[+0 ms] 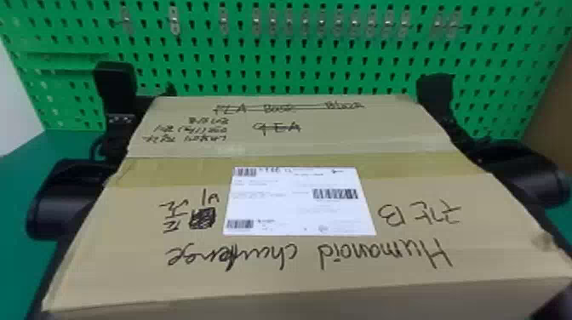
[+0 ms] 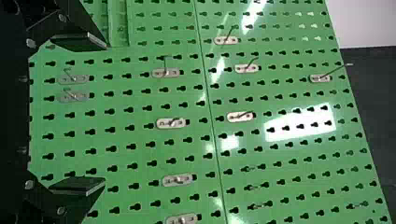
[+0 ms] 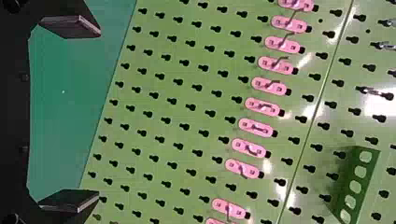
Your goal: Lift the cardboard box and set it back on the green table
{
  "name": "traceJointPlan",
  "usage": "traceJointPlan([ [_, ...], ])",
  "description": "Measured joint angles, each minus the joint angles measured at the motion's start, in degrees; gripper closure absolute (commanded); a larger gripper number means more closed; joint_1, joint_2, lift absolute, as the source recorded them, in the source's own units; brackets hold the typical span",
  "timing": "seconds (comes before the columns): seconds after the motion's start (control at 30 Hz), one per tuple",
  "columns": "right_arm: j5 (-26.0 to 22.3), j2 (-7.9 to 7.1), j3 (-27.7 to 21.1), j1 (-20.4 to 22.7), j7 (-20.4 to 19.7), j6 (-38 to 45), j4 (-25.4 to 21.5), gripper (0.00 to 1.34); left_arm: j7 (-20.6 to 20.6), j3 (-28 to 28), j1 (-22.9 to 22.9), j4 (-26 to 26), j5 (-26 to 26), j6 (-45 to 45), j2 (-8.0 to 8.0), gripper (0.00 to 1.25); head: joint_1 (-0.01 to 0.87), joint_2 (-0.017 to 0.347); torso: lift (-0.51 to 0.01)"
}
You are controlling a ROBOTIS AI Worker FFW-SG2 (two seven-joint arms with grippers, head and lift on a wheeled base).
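The cardboard box [image 1: 298,255] lies flat across the head view, its taped, labelled top facing up. Along its left side runs my left arm, with the left gripper [image 1: 115,83] beyond the box's far left corner. On the other side is my right arm, its gripper [image 1: 436,91] by the far right corner. Both arms are close against the box sides; its underside is hidden, so whether it touches the green table [image 1: 19,178] cannot be told. In the left wrist view the gripper [image 2: 105,113] is open with nothing between its fingers. Likewise the gripper [image 3: 99,113] in the right wrist view is open.
Behind the box stands a green pegboard [image 1: 298,68] with a row of small metal hooks, close beyond both grippers. A brown panel [image 1: 549,115] is at the far right, and a green slotted bracket [image 3: 357,186] is on the pegboard in the right wrist view.
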Motion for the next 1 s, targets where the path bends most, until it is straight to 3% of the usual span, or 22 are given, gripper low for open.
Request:
traceJointPlan([
  [1.0, -0.1, -0.08, -1.3, 3.1, 0.0, -0.1, -0.1, 0.09, 0.1, 0.8, 2.9, 0.0, 0.6, 0.0, -0.38, 0.25, 0.566, 0.054, -0.183],
])
